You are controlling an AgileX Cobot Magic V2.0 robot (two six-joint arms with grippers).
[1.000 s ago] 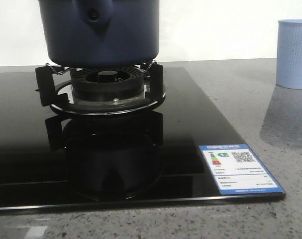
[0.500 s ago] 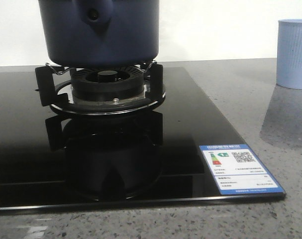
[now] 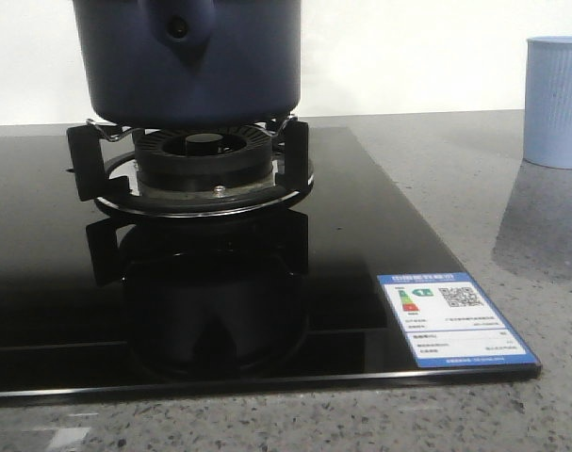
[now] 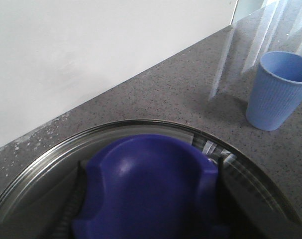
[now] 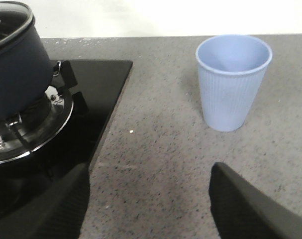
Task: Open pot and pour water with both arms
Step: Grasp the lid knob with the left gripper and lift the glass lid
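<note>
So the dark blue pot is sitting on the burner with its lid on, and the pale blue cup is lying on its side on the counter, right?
Not quite. The cup stands upright on the counter, open end up, as the right wrist view shows. The rest holds: the pot sits on the burner with its lid on.

Grey speckled stone countertop [image 3: 474, 169] carries a black glass cooktop [image 3: 361, 235], set flat at its left, and a pale blue ribbed cup [image 3: 556, 99], upright, well right.
</note>
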